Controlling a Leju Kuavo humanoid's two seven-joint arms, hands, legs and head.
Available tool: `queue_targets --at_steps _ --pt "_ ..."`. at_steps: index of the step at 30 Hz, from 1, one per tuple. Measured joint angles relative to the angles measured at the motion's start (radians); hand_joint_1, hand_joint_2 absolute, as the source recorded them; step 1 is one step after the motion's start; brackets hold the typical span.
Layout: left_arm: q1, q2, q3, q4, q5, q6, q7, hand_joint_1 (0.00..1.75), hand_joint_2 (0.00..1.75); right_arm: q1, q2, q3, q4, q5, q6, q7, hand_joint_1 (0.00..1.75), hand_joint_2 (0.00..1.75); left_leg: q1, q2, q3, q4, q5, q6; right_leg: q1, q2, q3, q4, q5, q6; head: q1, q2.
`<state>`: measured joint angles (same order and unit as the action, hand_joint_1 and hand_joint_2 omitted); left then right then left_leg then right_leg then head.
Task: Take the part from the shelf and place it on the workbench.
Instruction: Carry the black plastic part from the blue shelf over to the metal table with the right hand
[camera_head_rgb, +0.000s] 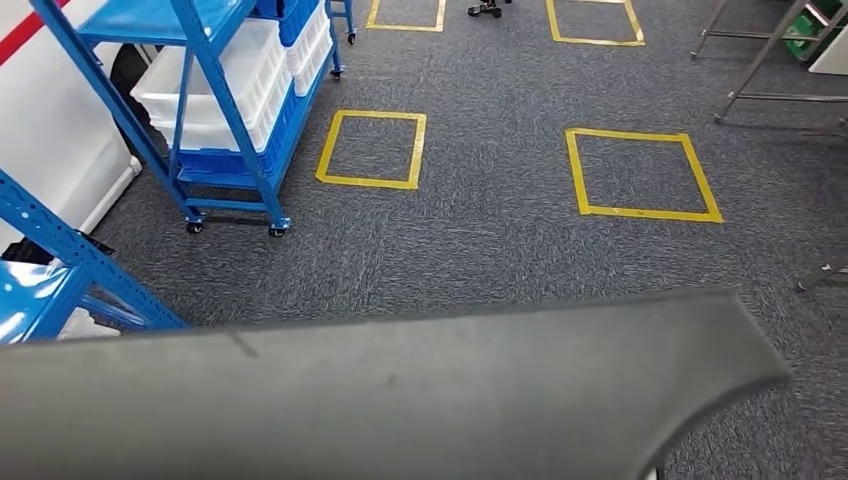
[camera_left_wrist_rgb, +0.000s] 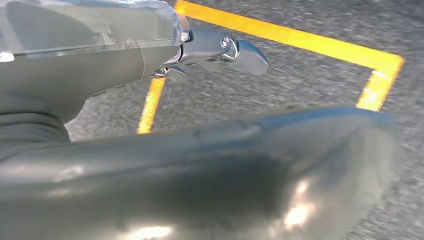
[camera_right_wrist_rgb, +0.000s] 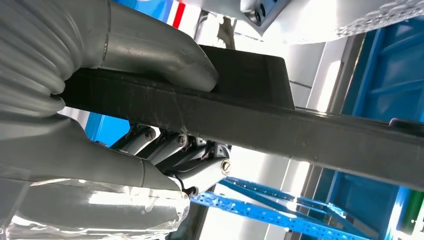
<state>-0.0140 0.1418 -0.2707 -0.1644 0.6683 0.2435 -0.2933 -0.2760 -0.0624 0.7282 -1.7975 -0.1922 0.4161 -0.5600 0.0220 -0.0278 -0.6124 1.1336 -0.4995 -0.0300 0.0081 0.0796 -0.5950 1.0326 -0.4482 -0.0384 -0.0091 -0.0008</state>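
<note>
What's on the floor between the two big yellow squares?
Nothing: in the head view, bare grey carpet lies between the left yellow square and the right yellow square.

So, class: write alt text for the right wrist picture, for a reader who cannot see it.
The robot's right hand grips a long dark part, thumb on one face and fingers on the other. Behind it stand blue shelf frames.
</note>
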Motion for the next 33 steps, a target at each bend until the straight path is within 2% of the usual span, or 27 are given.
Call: queue_targets --at_steps 1,2,3,5,6,8,9,10,11,12,13,15,16,17,18,19,21,23,25,26,27,28,29,30,31,32,33 --pt "-0.001 0.000 0.000 0.000 0.001 -0.002 -0.007 0.00 0.00 -0.001 0.000 0.000 0.000 -0.003 0.001 0.000 1.61 1.75 0.002 -0.019 0.024 -0.055 0.020 0.001 -0.001 0.011 -0.004 0.008 -0.003 0.005 0.000 0.000" --pt "-0.002 0.000 0.000 0.000 0.002 -0.005 -0.013 0.00 0.00 -0.003 0.000 0.000 0.000 -0.007 0.002 0.001 1.61 1.75 0.003 -0.033 0.036 -0.082 0.026 0.005 -0.001 0.019 -0.009 0.013 -0.004 0.010 0.000 0.000" --pt "-0.004 0.000 0.001 0.000 0.004 -0.008 -0.019 0.00 0.00 -0.005 0.000 0.000 0.000 -0.012 0.002 0.001 1.61 1.75 0.001 -0.038 0.038 -0.089 0.021 0.010 -0.002 0.027 -0.014 0.015 -0.003 0.016 0.001 0.000" --pt "-0.009 -0.002 0.005 0.000 0.015 -0.012 -0.029 0.00 0.00 -0.009 0.000 0.000 0.000 -0.025 0.003 0.002 1.61 1.75 -0.001 -0.019 0.039 -0.093 0.027 0.023 -0.004 0.041 -0.019 0.014 0.000 0.026 0.001 0.000" --pt "-0.010 -0.003 0.008 0.000 0.022 -0.012 -0.032 0.00 0.00 -0.011 0.000 0.000 0.001 -0.031 0.004 0.000 1.61 1.75 -0.001 -0.008 0.041 -0.096 0.029 0.029 -0.003 0.032 -0.022 0.020 -0.005 0.030 0.002 0.000" --pt "-0.010 -0.005 0.015 0.000 0.032 -0.007 -0.035 0.00 0.00 -0.020 0.000 0.002 0.004 -0.039 0.006 -0.004 1.61 1.75 0.000 0.014 0.043 -0.103 0.033 0.041 -0.002 -0.015 -0.049 0.076 -0.041 0.039 0.003 0.000" --pt "-0.008 -0.005 0.018 0.000 0.035 -0.003 -0.035 0.00 0.00 -0.023 0.000 0.002 0.006 -0.042 0.004 -0.007 1.61 1.75 -0.002 0.025 0.043 -0.104 0.033 0.045 -0.002 -0.044 -0.075 0.130 -0.071 0.043 0.004 0.000" --pt "-0.005 -0.005 0.021 0.000 0.037 0.002 -0.036 0.00 0.00 -0.024 0.000 0.001 0.007 -0.045 -0.001 -0.008 1.61 1.75 -0.004 0.037 0.042 -0.104 0.032 0.047 -0.005 -0.059 -0.108 0.196 -0.099 0.046 0.005 0.000" --pt "-0.002 -0.006 0.023 0.000 0.038 0.007 -0.037 0.00 0.00 -0.022 -0.001 -0.002 0.008 -0.049 -0.007 -0.006 1.61 1.75 -0.005 0.049 0.041 -0.104 0.031 0.048 -0.008 -0.068 -0.135 0.250 -0.117 0.048 0.004 0.000" --pt "0.000 -0.006 0.024 0.000 0.039 0.010 -0.038 0.00 0.00 -0.019 -0.001 -0.006 0.007 -0.052 -0.012 -0.003 1.61 1.75 -0.006 0.062 0.042 -0.104 0.030 0.049 -0.010 -0.072 -0.149 0.277 -0.119 0.049 0.005 0.000" --pt "0.000 -0.006 0.026 0.000 0.039 0.012 -0.039 0.00 0.00 -0.017 -0.002 -0.010 0.007 -0.055 -0.016 0.000 1.61 1.75 -0.007 0.073 0.043 -0.104 0.029 0.048 -0.011 -0.075 -0.145 0.269 -0.104 0.049 0.005 0.000" --pt "-0.001 -0.006 0.027 0.000 0.037 0.013 -0.039 0.00 0.00 -0.015 -0.002 -0.017 0.004 -0.057 -0.017 0.003 1.61 1.75 -0.007 0.092 0.048 -0.104 0.025 0.045 -0.009 -0.093 -0.081 0.145 -0.042 0.043 0.005 0.000" --pt "-0.001 -0.006 0.027 0.000 0.036 0.013 -0.040 0.00 0.00 -0.015 -0.002 -0.019 0.002 -0.058 -0.016 0.004 1.61 1.75 -0.008 0.101 0.052 -0.105 0.023 0.042 -0.004 -0.116 -0.046 0.082 -0.022 0.036 0.004 0.000" --pt "-0.001 -0.006 0.027 0.000 0.034 0.011 -0.042 0.00 0.00 -0.015 -0.002 -0.021 0.001 -0.059 -0.014 0.004 1.61 1.75 -0.009 0.109 0.055 -0.106 0.021 0.038 0.002 -0.135 -0.021 0.032 -0.010 0.030 0.005 0.000" --pt "-0.002 -0.006 0.027 0.000 0.033 0.008 -0.043 0.00 0.00 -0.015 -0.002 -0.023 0.000 -0.059 -0.012 0.004 1.61 1.75 -0.010 0.117 0.058 -0.108 0.019 0.034 0.008 -0.148 -0.011 0.009 -0.009 0.024 0.005 0.000" --pt "-0.003 -0.006 0.027 0.000 0.032 0.005 -0.045 0.00 0.00 -0.014 -0.003 -0.025 0.000 -0.060 -0.010 0.004 1.61 1.75 -0.011 0.126 0.061 -0.110 0.018 0.028 0.013 -0.149 -0.011 0.005 -0.011 0.019 0.005 0.000" --pt "-0.007 -0.007 0.027 0.000 0.030 -0.001 -0.047 0.00 0.00 -0.012 -0.003 -0.028 0.000 -0.060 -0.006 0.004 1.61 1.75 -0.010 0.138 0.069 -0.113 0.014 0.017 0.011 -0.126 -0.007 -0.006 -0.005 0.010 0.005 0.000" --pt "-0.009 -0.007 0.027 -0.001 0.029 -0.002 -0.049 0.00 0.00 -0.011 -0.002 -0.030 0.000 -0.060 -0.003 0.002 1.61 1.75 -0.008 0.101 0.057 -0.076 -0.014 0.010 0.002 -0.104 0.003 -0.019 0.002 0.000 0.004 0.000" --pt "-0.008 -0.007 0.027 0.000 0.030 -0.002 -0.050 0.00 0.00 -0.010 -0.001 -0.031 0.002 -0.061 -0.003 -0.003 1.61 1.75 -0.006 0.051 0.000 0.041 -0.074 0.006 -0.001 -0.083 0.006 -0.023 0.004 -0.007 0.003 0.000" --pt "-0.007 -0.007 0.027 0.000 0.031 -0.002 -0.051 0.00 0.00 -0.009 -0.001 -0.031 0.004 -0.060 -0.004 -0.005 1.61 1.75 -0.006 0.041 -0.035 0.109 -0.100 0.005 -0.001 -0.071 0.006 -0.022 0.004 -0.009 0.002 0.000" --pt "-0.006 -0.007 0.027 0.000 0.032 -0.002 -0.052 0.00 0.00 -0.007 -0.001 -0.031 0.006 -0.058 -0.005 -0.006 1.61 1.75 -0.006 0.037 -0.063 0.158 -0.112 0.003 0.000 -0.058 0.006 -0.020 0.003 -0.010 0.002 0.000" --pt "-0.005 -0.007 0.027 0.000 0.033 -0.002 -0.053 0.00 0.00 -0.005 -0.001 -0.031 0.009 -0.057 -0.007 -0.006 1.61 1.75 -0.006 0.036 -0.075 0.171 -0.101 0.003 0.000 -0.044 0.007 -0.018 0.002 -0.010 0.002 0.000" --pt "-0.004 -0.006 0.027 0.000 0.033 -0.002 -0.054 0.00 0.00 -0.002 -0.001 -0.031 0.011 -0.056 -0.009 -0.007 1.61 1.75 -0.006 0.034 -0.067 0.141 -0.071 0.003 0.000 -0.029 0.008 -0.015 0.000 -0.009 0.002 0.000" --pt "-0.004 -0.005 0.027 0.000 0.033 -0.002 -0.055 0.00 0.00 0.000 -0.001 -0.031 0.013 -0.055 -0.011 -0.007 1.61 1.75 -0.006 0.027 -0.043 0.078 -0.028 0.005 -0.001 -0.015 0.009 -0.010 -0.003 -0.007 0.002 0.000" --pt "-0.004 -0.003 0.027 0.000 0.033 -0.002 -0.055 0.00 0.00 0.002 -0.001 -0.031 0.015 -0.055 -0.013 -0.008 1.61 1.75 -0.004 0.008 -0.013 0.007 0.008 0.007 -0.002 -0.003 0.009 -0.006 -0.007 -0.004 0.003 0.000" --pt "-0.005 -0.001 0.027 0.000 0.033 -0.002 -0.056 0.00 0.00 0.003 -0.001 -0.031 0.016 -0.054 -0.014 -0.009 1.61 1.75 -0.003 -0.014 0.012 -0.053 0.031 0.009 -0.002 0.008 0.007 0.000 -0.010 0.000 0.002 0.000" --pt "-0.005 0.000 0.027 0.000 0.032 -0.002 -0.057 0.00 0.00 0.004 -0.001 -0.032 0.017 -0.053 -0.015 -0.012 1.61 1.75 -0.002 -0.033 0.027 -0.088 0.040 0.012 -0.003 0.017 0.003 0.004 -0.011 0.005 0.003 0.000"
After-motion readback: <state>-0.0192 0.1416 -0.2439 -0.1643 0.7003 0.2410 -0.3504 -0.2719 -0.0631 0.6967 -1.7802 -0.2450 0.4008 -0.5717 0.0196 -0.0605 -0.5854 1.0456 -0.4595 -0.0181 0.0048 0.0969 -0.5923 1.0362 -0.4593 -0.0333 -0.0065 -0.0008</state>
